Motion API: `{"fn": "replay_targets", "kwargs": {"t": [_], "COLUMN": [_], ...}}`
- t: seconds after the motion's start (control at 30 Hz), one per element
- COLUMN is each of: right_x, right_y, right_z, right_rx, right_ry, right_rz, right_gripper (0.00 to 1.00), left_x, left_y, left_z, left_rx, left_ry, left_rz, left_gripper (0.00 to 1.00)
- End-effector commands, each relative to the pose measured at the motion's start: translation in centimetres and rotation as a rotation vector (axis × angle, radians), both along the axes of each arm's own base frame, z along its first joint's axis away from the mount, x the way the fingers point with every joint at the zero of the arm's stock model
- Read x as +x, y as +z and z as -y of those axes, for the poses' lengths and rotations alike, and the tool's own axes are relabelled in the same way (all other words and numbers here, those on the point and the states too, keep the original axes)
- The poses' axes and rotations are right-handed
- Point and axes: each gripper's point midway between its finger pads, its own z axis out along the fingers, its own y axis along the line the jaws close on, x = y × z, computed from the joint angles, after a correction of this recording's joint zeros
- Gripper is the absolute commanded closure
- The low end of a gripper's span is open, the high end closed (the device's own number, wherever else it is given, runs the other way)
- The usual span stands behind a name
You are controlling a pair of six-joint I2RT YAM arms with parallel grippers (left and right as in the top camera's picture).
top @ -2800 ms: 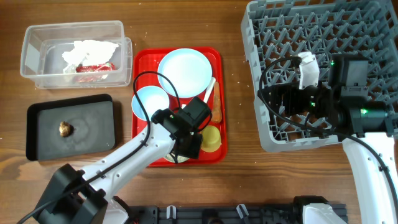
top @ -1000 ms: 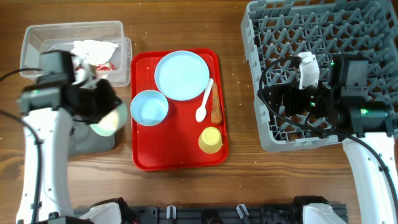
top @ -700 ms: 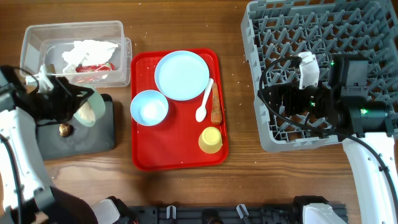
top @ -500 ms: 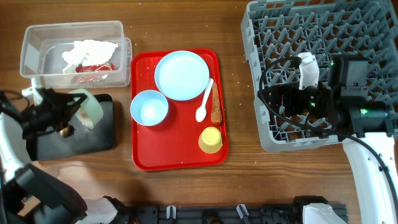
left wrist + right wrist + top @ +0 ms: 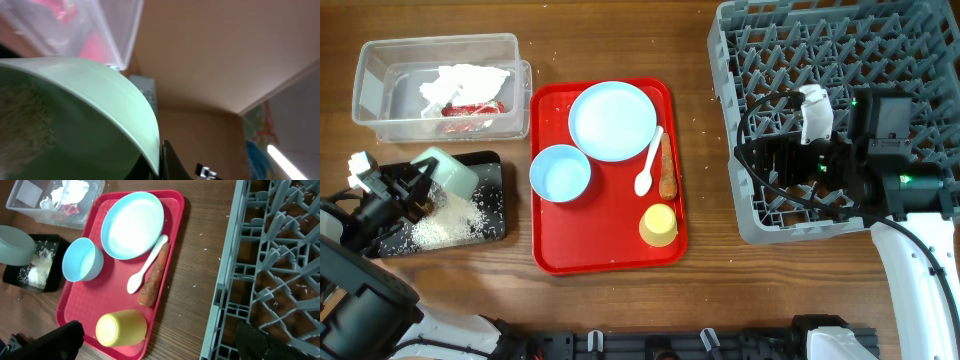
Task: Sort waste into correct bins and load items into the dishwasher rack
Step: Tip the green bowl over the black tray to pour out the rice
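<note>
My left gripper is shut on the rim of the pale-green bowl, which is tipped on its side over the black tray. Loose white rice lies spread on that tray. In the left wrist view the bowl fills the lower left of the frame, with one black finger against its rim. My right gripper hangs open over the left edge of the grey dishwasher rack, nothing between its fingers. The clear tub holds a white tissue and a red wrapper.
The red tray carries a light-blue plate, a light-blue bowl, a white spoon, an orange-brown food stick and a yellow cup. A strip of bare wood separates it from the rack.
My left arm has carried the pale-green bowl leftward from the red tray to the black tray and tipped it; rice now lies on the tray. The right arm has not moved.
</note>
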Motion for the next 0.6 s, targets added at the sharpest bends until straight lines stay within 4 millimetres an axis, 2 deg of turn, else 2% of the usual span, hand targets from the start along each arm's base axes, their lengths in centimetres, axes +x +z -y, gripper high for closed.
{"fn": "replay_targets", "kwargs": {"t": [0.0, 0.57], "right_x": [0.34, 0.16], "right_y": [0.62, 0.49], "right_z": [0.11, 0.11], "right_rx": [-0.005, -0.005], "right_ry": [-0.005, -0.005], "right_rz": [0.015, 0.005], "right_gripper": [0.00, 0.00], "left_x": [0.21, 0.11], "left_y": [1.57, 1.76], "left_z": [-0.38, -0.25], "left_rx": [-0.095, -0.155], "left_ry": [0.033, 0.036], "left_rz": [0.059, 0.013], "left_gripper": [0.96, 0.96]}}
